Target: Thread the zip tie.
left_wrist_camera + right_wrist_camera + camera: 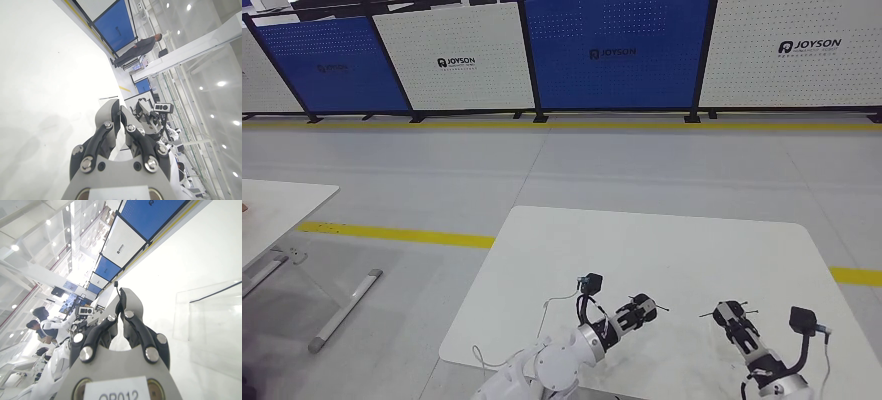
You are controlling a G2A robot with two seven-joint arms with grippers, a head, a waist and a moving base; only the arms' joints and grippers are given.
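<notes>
Zip tie (115, 283): in my right wrist view, its black head pokes past the tips of the right claw (120, 294), which is clamped on the strap. In the left wrist view, my left claw (119, 106) is pinched together on a small black bit of strap. From the top, I see both claws over the white table (662, 250), near each other but apart.

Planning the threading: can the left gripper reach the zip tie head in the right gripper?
Probably yes. The zip tie head pokes past the shut right gripper, and the top view shows an open gap between it and the left gripper, itself shut on a thin black strip.
</notes>
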